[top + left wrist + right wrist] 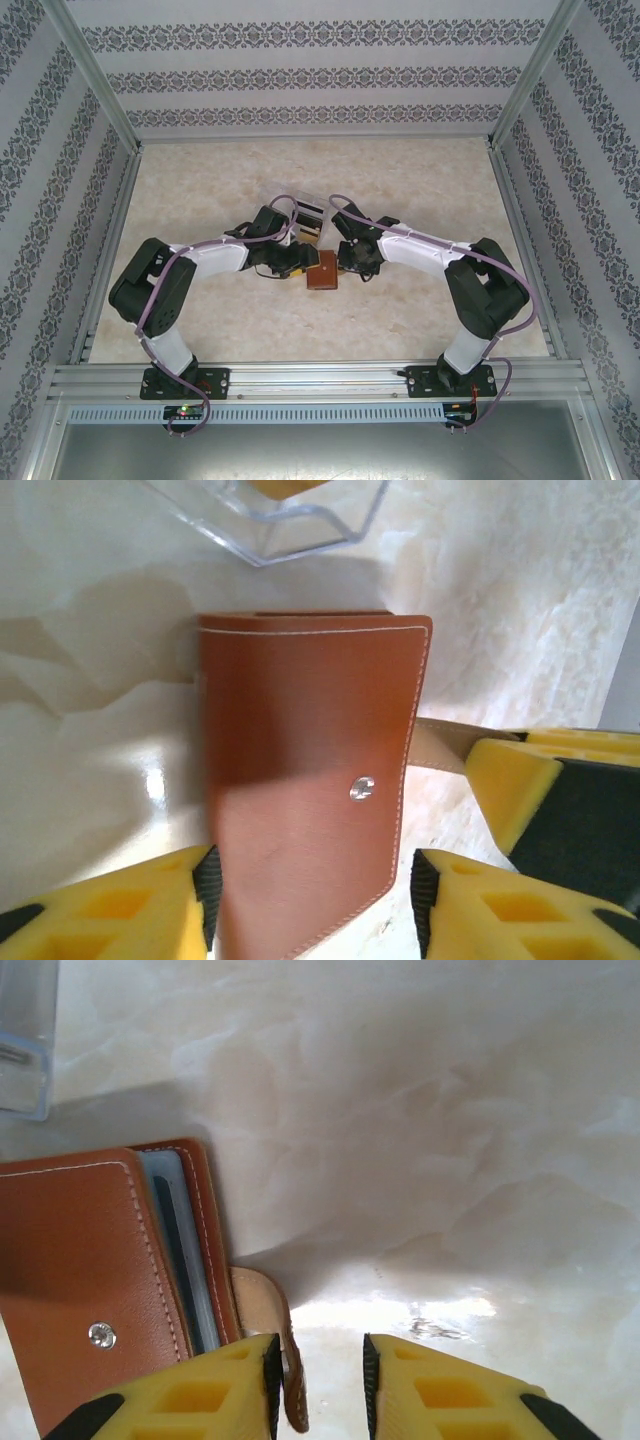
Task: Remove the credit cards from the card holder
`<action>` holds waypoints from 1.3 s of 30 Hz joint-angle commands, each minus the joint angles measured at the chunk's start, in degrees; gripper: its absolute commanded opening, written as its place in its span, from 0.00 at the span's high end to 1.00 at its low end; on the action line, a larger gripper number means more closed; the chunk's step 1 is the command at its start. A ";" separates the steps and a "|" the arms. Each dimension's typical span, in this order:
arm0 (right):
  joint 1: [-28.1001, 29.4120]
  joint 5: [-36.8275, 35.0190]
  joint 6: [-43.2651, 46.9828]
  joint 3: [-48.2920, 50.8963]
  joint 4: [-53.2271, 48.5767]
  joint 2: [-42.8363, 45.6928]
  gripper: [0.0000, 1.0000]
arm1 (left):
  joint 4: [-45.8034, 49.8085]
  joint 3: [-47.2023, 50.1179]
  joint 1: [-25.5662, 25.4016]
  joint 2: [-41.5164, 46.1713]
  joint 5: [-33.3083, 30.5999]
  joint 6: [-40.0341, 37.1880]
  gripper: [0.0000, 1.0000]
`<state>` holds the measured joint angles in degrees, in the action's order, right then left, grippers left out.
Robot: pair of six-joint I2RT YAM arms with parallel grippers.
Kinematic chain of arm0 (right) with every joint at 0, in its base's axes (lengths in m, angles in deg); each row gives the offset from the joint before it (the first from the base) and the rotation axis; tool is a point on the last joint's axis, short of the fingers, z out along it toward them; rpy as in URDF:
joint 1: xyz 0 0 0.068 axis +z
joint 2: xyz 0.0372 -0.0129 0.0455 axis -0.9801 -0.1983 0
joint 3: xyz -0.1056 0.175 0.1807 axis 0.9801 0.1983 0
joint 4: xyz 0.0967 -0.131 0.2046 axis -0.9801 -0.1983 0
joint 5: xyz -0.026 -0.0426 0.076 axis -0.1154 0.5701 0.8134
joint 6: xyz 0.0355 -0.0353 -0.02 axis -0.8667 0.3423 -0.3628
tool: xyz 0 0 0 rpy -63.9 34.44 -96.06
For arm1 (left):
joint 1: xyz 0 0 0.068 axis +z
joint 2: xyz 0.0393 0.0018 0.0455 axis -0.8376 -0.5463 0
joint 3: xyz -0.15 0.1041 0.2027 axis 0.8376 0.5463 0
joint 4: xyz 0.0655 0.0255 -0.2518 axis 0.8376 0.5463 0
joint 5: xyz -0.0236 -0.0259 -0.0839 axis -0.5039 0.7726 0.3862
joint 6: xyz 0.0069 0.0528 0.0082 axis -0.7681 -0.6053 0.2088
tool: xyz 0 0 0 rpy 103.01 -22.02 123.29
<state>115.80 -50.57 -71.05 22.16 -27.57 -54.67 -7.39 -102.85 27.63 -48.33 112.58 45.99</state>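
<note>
The marble counter (420, 190) carries both arms, which meet at its middle. Just beyond them stands a clear plastic box (305, 210). The brown leather card holder (322, 272) lies flat on the counter between the two wrists, near the box, its cover folded shut.

The left pincer (312, 900) straddles the holder's near end with its fingers apart. One pad is against the leather edge, and the other stands off with a sliver of counter showing. The right pincer (318, 1380) hovers at the holder's open side, its fingers narrowly apart and clamped on nothing.

The tan closing strap (270, 1310) hangs loose beside one of the right pincer's fingers. The cards (190, 1260) show as grey-blue edges tucked inside, with others already in the clear box. The snap stud (362, 788) sits bare on the cover.

I judge the step in hand to be opening the holder. Next, the left pincer likely needs to pin the leather down while the right lifts the cover by its strap, so a card edge can be pinched
</note>
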 commanded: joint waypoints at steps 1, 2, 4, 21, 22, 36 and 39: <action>-0.54 2.08 1.15 -1.29 0.76 -1.56 0.70 | 6.25 -3.34 0.49 3.41 -2.29 -3.07 0.33; -0.55 2.38 1.21 -1.36 0.99 -1.63 0.71 | 7.81 -3.77 0.72 3.97 -3.26 -3.84 0.30; -0.56 2.67 1.31 -1.34 1.17 -1.80 0.72 | 10.17 -4.46 1.27 5.14 -5.11 -5.08 0.25; 2.65 -2.53 8.13 -3.31 1.04 5.51 0.91 | 16.75 -3.80 9.36 15.70 -19.28 -10.10 0.01; 2.98 -1.90 9.01 -3.80 0.98 6.56 0.91 | 16.07 -3.20 9.71 16.70 -20.59 -10.05 0.01; 5.16 5.25 11.50 -7.03 4.15 5.98 0.91 | 12.02 -0.84 10.85 20.69 -22.68 -10.05 0.01; 4.98 3.88 10.91 -6.69 3.55 5.84 0.91 | 12.04 -0.85 10.88 20.32 -22.09 -10.09 0.00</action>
<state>120.45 -45.81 -60.51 16.50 -23.13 -47.96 6.47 -104.40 37.88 -28.85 90.33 36.96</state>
